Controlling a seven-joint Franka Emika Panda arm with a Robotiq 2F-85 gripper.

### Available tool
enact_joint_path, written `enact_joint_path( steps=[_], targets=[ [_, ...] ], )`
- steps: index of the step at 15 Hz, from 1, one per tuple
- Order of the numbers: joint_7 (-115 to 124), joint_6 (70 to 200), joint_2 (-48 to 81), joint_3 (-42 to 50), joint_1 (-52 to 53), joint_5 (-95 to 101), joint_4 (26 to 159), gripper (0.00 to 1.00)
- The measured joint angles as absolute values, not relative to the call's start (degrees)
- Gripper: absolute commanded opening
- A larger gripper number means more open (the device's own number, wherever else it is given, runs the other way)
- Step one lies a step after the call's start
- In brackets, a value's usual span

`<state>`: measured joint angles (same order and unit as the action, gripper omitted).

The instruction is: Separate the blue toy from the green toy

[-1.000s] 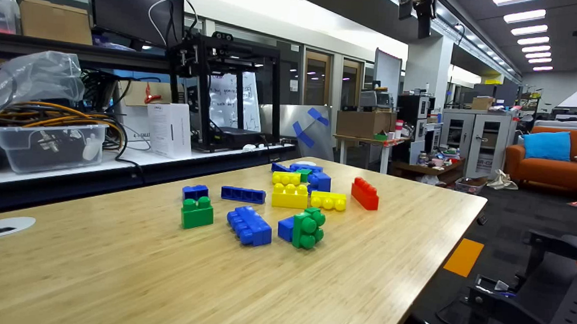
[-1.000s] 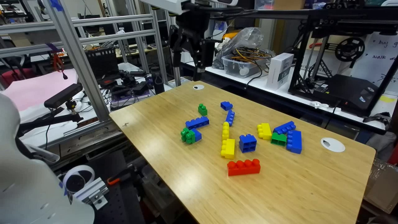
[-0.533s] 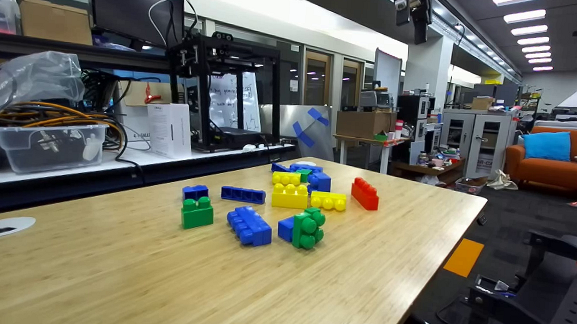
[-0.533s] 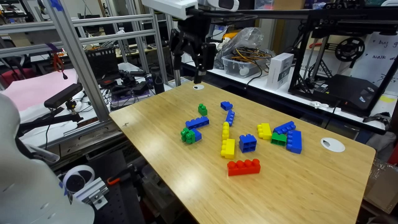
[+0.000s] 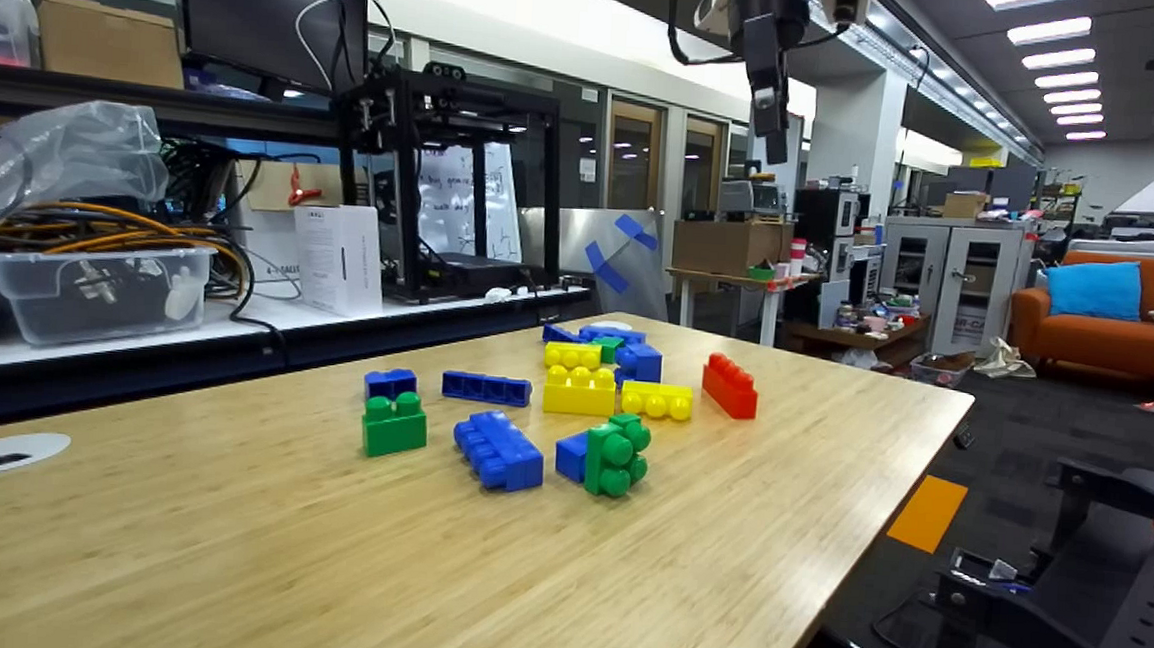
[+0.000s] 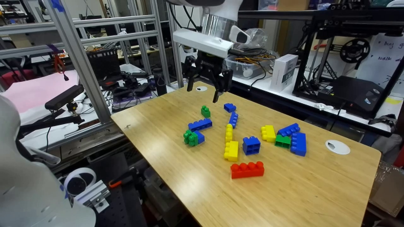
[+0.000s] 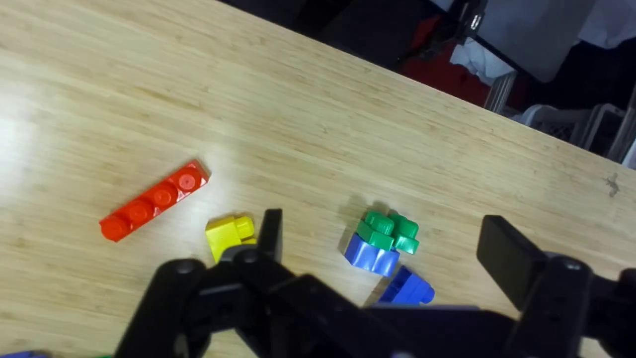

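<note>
While the arm (image 6: 225, 11) hangs over the table (image 6: 300, 183), its gripper (image 6: 202, 94) points down, tilted. Fingers (image 7: 507, 253) spread wide, nothing held; blue toy (image 7: 370, 257) and green toy (image 7: 376, 237), joined, lie below.

Pincer (image 6: 202, 95) lower over the table (image 6: 290, 189) than before, more of the arm (image 6: 217, 26) now in view.

The blue toy (image 7: 371, 257) is plastic (glossy), the table (image 7: 288, 109) wooden

red brick (image 6: 247, 170) on wooden table (image 6: 300, 189), yellow brick (image 6: 232, 150) nearby, blue cushion (image 5: 1095, 291) on orange sofa (image 5: 1122, 342)
</note>
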<state>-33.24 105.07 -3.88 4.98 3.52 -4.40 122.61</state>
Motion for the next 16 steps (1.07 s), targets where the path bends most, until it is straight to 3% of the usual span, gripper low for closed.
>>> enact_joint_path(
  steps=[7,16],
  targets=[
    [-42.8,118.7,6.6,-1.9,4.6,4.2,122.5,1.0],
    [-45.6,119.0,7.7,-3.2,4.7,6.5,122.4,1.0]
  ],
)
